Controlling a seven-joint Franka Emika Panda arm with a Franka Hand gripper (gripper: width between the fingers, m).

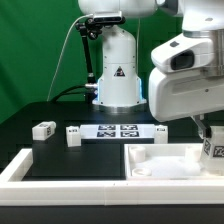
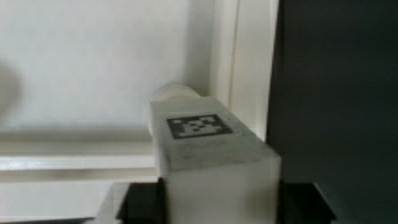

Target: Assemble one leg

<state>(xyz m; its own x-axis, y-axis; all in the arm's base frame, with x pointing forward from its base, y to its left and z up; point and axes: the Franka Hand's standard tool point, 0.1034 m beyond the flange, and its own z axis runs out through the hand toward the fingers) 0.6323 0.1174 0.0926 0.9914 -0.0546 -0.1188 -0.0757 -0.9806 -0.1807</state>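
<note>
End effector [image 2: 217,200] clamped on leg [image 2: 210,150], over white panel [image 1: 170,160] at desk [image 1: 20,125] edge nearest camera; two spare legs [image 1: 43,129] [image 1: 72,135] beside marker board [image 1: 118,130].

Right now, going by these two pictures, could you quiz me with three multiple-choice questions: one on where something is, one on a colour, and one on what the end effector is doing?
1. Where does the marker board lie?
A) on the table, before the robot's base
B) on the white panel
C) in the end effector

2. What colour is the table?
A) red
B) black
C) yellow

3. The end effector is:
A) open and empty
B) shut on the marker board
C) shut on the leg

Answers: 1 A, it lies flat in front of the base. 2 B, the surface is dark throughout. 3 C, the wrist view shows the tagged leg clamped.
</note>
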